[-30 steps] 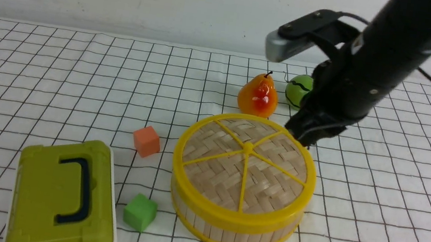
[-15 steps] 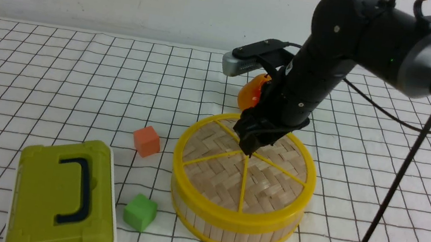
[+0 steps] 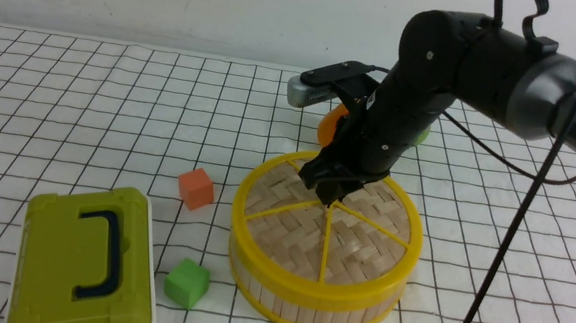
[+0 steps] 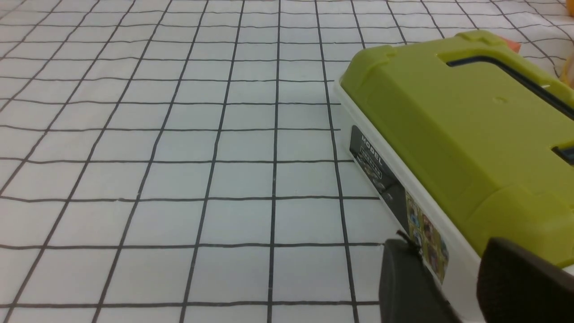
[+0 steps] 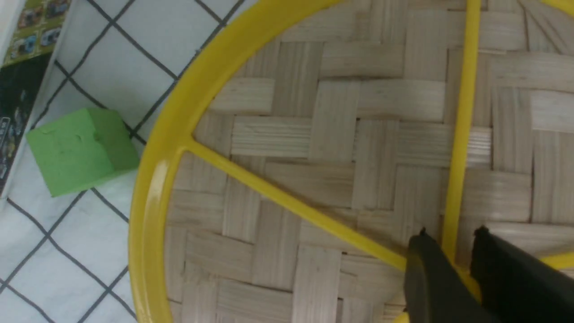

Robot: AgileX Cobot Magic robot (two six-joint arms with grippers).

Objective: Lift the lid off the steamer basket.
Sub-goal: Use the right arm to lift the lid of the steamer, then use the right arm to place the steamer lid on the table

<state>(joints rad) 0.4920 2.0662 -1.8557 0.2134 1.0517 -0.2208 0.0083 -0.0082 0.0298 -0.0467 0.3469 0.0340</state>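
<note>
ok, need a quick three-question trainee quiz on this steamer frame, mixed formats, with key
1. True or false: the round woven-bamboo lid with yellow rim is already off the slat-walled bamboo steamer basket.
2. The right gripper has its fingers: A) at the lid's rim, B) either side of the lid's centre, C) clear of the lid.
3. Fill in: the right wrist view shows a ___ cube beside the basket.
Key: 1 false, the lid sits on the basket. 2 B. 3 green cube.
</note>
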